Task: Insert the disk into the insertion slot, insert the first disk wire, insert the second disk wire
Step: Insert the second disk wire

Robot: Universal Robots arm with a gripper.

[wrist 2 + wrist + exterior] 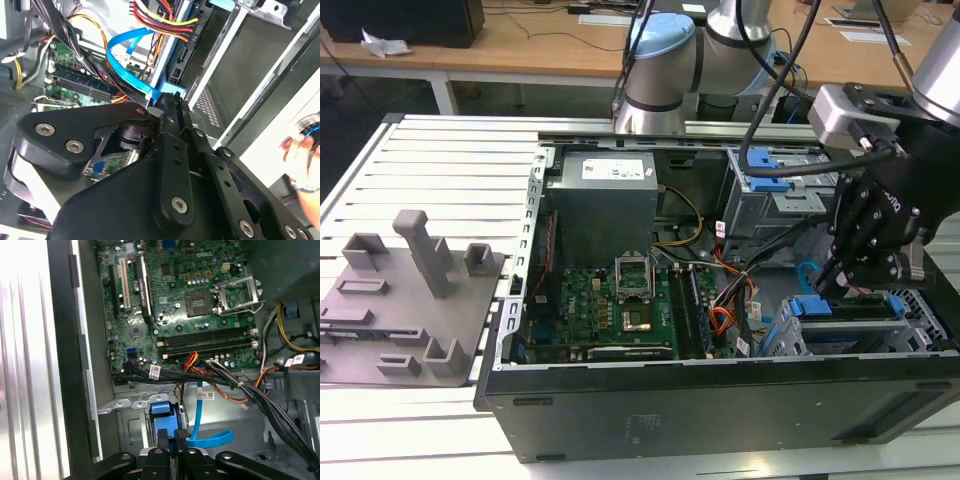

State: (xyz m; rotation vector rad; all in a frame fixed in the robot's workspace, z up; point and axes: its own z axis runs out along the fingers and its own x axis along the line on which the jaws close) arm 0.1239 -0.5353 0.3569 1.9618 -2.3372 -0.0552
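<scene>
Exterior view: an open computer case (720,400) lies on a slatted white table (430,160), with a grey fixture plate (410,300) on the table at the exterior view's left. Inside the case are a green motherboard (610,310), a grey power supply (605,200) and a tall grey cage with a blue latch (765,185).

The black end effector (835,280) hangs over the case corner at the exterior view's right, directly above the insertion slot (845,335). The disk (810,307) sits in that slot; its bright blue carrier edge shows at the slot's mouth (the drive body itself is hidden by the cage).

In the first wrist view, the end effector (173,437) has its two fingers pressed close together, their tips on a small blue connector (162,432) just below the blue carrier tab (164,410). A flat blue data cable (210,439) loops away from this point across the grey case floor. Whether the connector is seated in the disk cannot be told.

In the second wrist view, the fingers (172,107) meet at the same blue connector (167,95), and the blue cable (125,47) curves up from it beside a bundle of red, yellow and black power wires (165,20). A blurred hand (302,150) appears outside the case.
</scene>
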